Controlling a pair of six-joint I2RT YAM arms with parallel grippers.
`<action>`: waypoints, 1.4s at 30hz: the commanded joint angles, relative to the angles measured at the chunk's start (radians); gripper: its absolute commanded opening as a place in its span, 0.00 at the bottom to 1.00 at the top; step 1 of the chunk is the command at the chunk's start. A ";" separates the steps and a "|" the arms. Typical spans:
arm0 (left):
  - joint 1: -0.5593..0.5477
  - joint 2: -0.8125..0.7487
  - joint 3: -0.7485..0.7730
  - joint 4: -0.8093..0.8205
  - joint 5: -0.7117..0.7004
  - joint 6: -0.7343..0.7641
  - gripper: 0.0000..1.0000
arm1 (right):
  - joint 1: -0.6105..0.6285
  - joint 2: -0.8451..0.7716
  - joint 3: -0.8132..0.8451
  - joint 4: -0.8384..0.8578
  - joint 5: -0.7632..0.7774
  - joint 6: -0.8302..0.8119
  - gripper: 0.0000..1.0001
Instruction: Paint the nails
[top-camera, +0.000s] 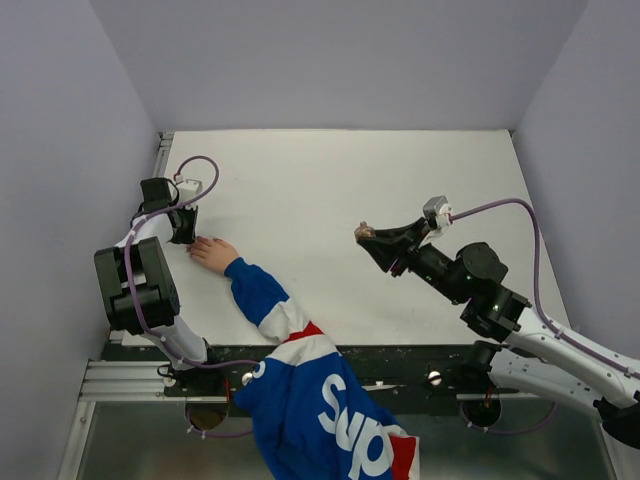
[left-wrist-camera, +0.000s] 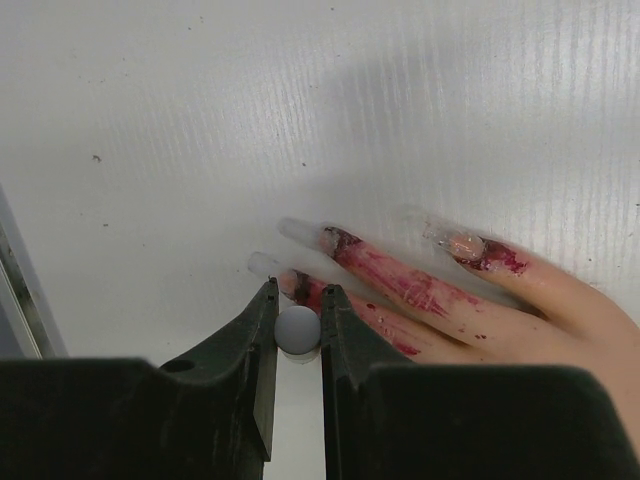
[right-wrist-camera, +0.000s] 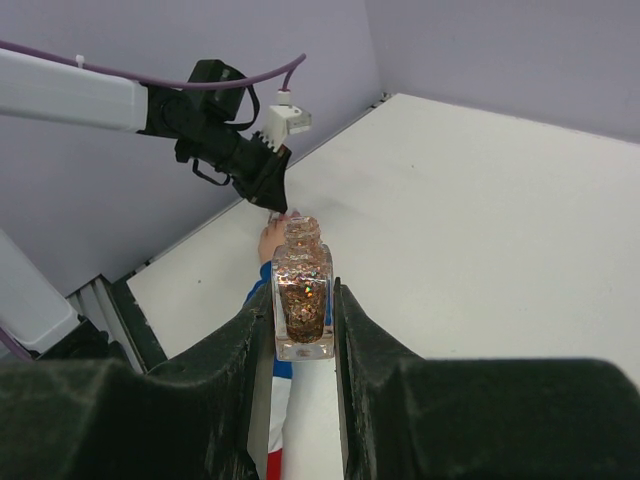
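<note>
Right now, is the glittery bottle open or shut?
Open: the bottle in the right gripper shows a bare threaded neck, no cap.

One readable word, on clothing
Large white letters "Sup" stand on the blue part of the sleeve (top-camera: 305, 395); the letters after them are too creased to read

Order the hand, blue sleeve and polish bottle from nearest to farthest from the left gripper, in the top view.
1. hand, beside the left gripper.
2. blue sleeve, toward the near edge.
3. polish bottle, near the middle of the picture, in the right gripper.
</note>
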 joint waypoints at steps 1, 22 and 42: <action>-0.010 -0.003 0.032 -0.002 -0.010 0.005 0.00 | 0.002 -0.022 -0.012 -0.015 0.026 -0.003 0.01; -0.008 0.031 0.084 -0.017 -0.053 -0.007 0.00 | 0.002 -0.011 -0.009 -0.016 0.024 0.005 0.01; -0.008 -0.244 -0.016 0.044 0.010 -0.643 0.00 | 0.000 -0.038 -0.019 -0.009 0.018 0.005 0.01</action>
